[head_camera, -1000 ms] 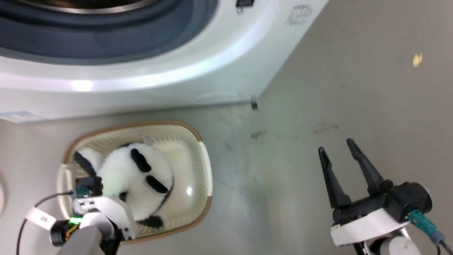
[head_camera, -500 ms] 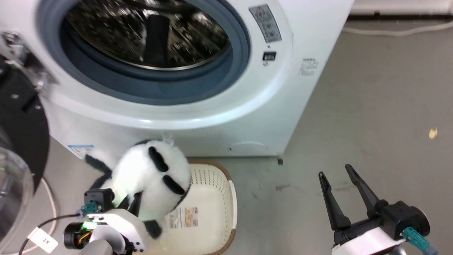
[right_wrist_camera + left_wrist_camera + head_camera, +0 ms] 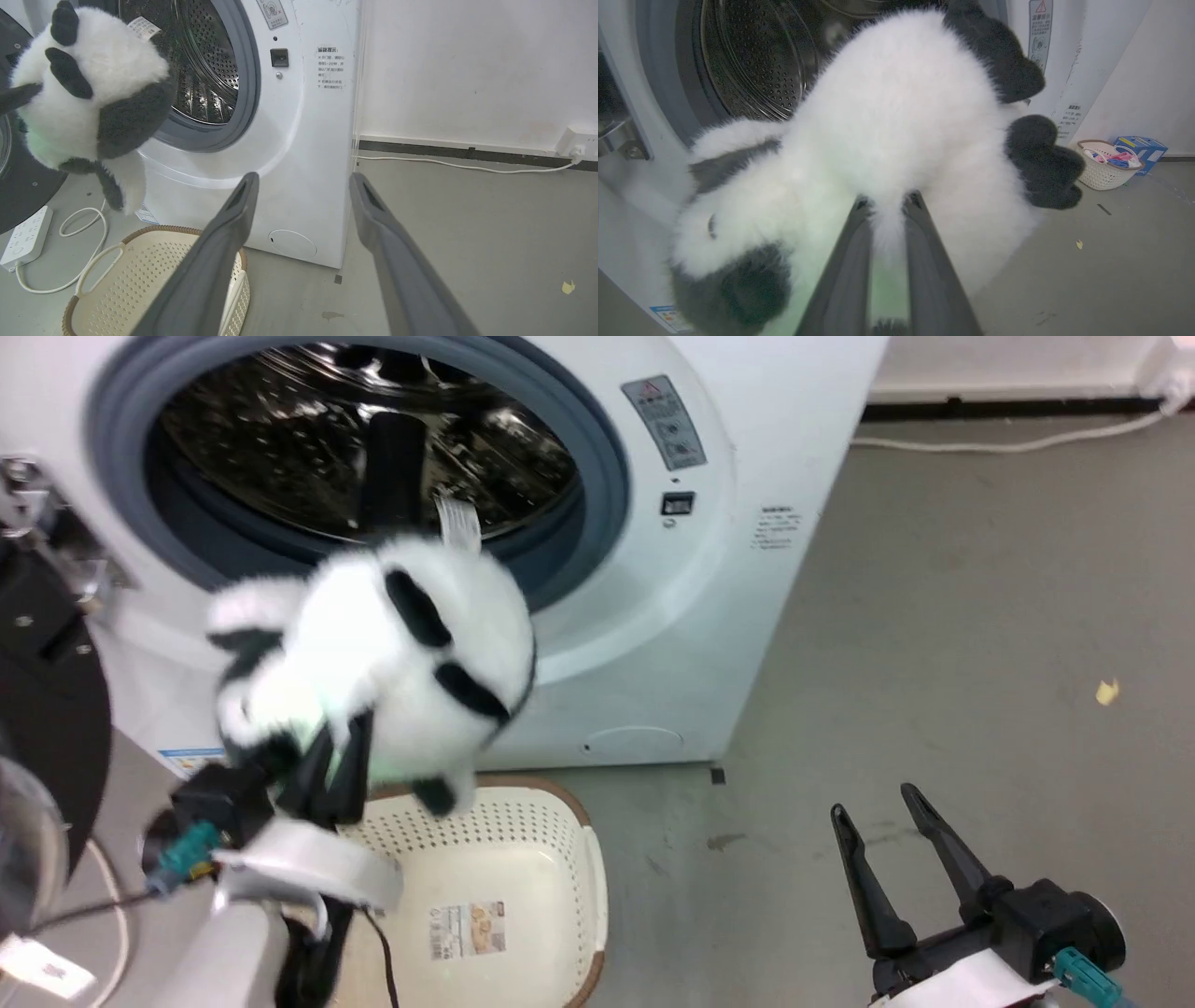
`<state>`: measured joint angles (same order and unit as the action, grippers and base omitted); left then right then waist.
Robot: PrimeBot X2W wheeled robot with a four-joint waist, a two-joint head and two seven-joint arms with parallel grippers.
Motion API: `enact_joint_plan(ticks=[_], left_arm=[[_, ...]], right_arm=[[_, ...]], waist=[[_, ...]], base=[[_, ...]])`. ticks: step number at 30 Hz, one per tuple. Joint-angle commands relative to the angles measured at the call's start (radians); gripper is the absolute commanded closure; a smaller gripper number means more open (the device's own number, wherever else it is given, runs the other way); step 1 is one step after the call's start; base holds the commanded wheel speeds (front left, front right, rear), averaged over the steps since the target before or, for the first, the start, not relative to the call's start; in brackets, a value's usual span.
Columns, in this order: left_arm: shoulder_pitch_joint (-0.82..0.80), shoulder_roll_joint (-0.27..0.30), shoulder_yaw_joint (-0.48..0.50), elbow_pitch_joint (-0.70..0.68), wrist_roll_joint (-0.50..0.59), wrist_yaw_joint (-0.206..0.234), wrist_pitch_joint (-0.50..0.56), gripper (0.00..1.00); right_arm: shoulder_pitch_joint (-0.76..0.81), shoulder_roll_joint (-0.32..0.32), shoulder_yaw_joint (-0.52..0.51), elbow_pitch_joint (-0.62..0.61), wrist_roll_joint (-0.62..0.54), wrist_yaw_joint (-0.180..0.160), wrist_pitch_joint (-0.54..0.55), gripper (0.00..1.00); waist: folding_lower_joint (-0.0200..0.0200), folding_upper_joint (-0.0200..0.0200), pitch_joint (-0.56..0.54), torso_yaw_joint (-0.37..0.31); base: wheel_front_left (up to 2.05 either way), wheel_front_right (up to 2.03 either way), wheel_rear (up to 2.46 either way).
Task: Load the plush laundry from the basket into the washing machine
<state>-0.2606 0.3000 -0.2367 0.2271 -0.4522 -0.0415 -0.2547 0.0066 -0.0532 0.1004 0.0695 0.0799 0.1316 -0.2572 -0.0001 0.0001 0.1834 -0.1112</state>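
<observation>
Above one basket [image 3: 523, 831], one plush laundry [image 3: 373, 635]

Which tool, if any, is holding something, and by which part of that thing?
The left tool holds the plush panda, pinching a fold of white fur on its body. The right tool is open and holds nothing.

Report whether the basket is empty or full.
Empty. The basket has a bare floor apart from its label sticker; the plush laundry hangs above it, pinched in the left gripper.
</observation>
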Motion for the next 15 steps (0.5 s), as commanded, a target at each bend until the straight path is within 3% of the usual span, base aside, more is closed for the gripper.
enact_joint_plan(ticks=[1,15], left_arm=[[-0.038,0.011,0.014,-0.021,0.0,0.006,0.001,1.0],[-0.526,0.171,0.114,0.082,-0.041,-0.009,0.217,1.0]], right_arm=[[-0.008,0.003,0.001,-0.01,0.001,-0.001,-0.005,0.0],[-0.109,0.003,0.018,-0.11,0.048,-0.001,-0.005,0.0]], waist=[[0.0001,-0.0001,0.037,-0.032],[0.0001,-0.0001,0.315,-0.185]], base=[[0.0,0.0,0.0],[0.0,0.0,0.0]])
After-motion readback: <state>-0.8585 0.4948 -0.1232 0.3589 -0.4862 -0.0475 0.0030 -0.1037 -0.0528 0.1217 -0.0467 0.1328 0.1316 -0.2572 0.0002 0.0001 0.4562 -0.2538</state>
